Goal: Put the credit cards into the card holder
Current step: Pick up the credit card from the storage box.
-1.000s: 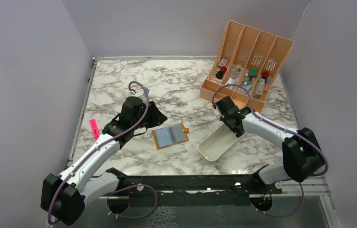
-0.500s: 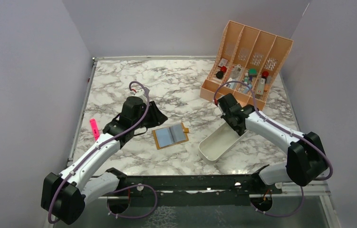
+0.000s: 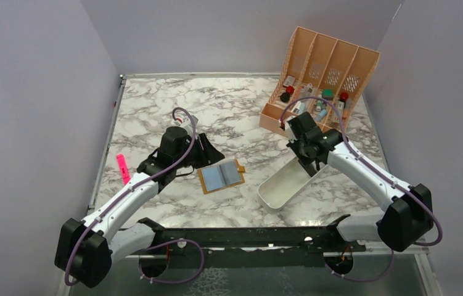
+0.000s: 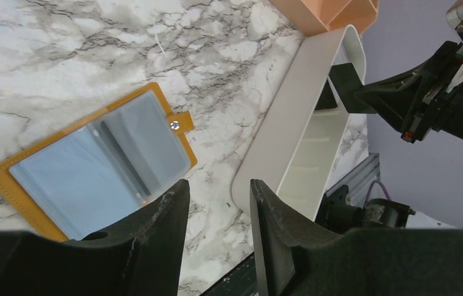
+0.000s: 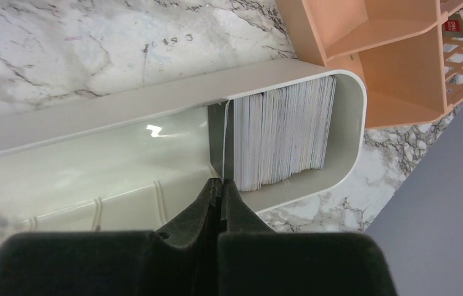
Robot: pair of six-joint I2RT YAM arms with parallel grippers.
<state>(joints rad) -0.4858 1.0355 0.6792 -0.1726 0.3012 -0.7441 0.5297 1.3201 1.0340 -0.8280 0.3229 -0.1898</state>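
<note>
Pinching at the far end of the white tray [image 5: 93, 108], the right gripper [image 5: 219, 185] has its jaws pressed together, and a single credit card [image 5: 225, 142], seen edge-on as a thin pale line, runs straight into the fingertips. It appears to be held, standing slightly apart from the other credit cards [image 5: 284, 132], which are packed upright on edge against the tray's rounded end. The tray lies aslant near the table's [image 3: 155, 98] right edge, its far end just beside the peach organiser [image 3: 324, 68].

The card holder [image 3: 221, 177] lies open and flat near the middle of the table, toward the near edge, its clear pockets facing up and its snap tab pointing at the tray. The left gripper [image 4: 216, 191] hovers over the holder's left side with its jaws partly apart and nothing between them.

A card like this is probably light, stiff and slick, so a grip across its two flat faces near one edge suits it, leaving most of the length free to slide into a pocket. The holder looks light and likely to skid, so it may need pinning by its leather border.
</note>
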